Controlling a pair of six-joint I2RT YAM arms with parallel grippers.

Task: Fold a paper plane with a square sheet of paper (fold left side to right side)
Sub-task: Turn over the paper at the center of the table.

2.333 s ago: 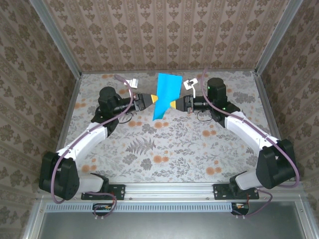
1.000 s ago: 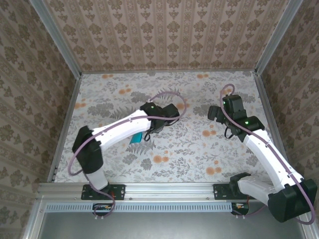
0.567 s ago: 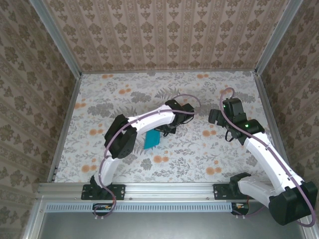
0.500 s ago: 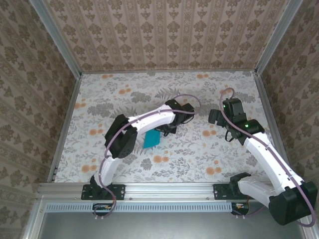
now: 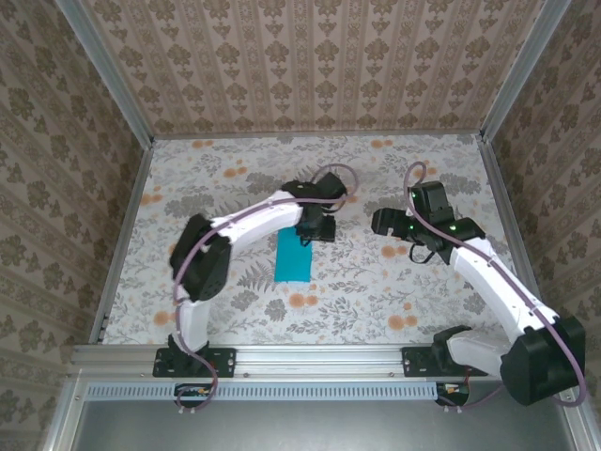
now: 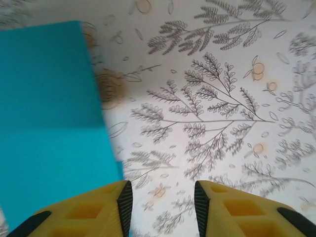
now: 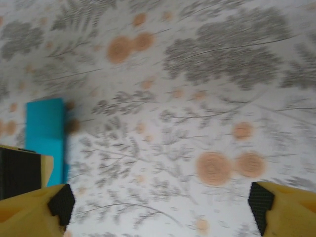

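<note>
The square sheet of paper (image 5: 294, 256) lies flat on the table as a narrow turquoise rectangle, folded over. My left gripper (image 5: 315, 228) hovers at its far end, pointing down. In the left wrist view the paper (image 6: 49, 123) fills the left side, and the left gripper (image 6: 163, 207) is open with only bare table between its yellow fingers (image 6: 94, 212). My right gripper (image 5: 380, 223) is to the right of the paper, apart from it and open wide. In the right wrist view, the right gripper (image 7: 158, 202) holds nothing and the paper (image 7: 45, 131) is far left. The paper plane is out of view.
The floral tablecloth (image 5: 423, 291) covers the table inside patterned walls with metal edge rails (image 5: 127, 235). Both arms' cables loop above the wrists. The left arm's elbow (image 5: 197, 258) stands left of the paper.
My left gripper has opened and let go of the paper, which now lies flat below it. The left elbow swung left. My right gripper moved right, away from the paper, and opened wide.
</note>
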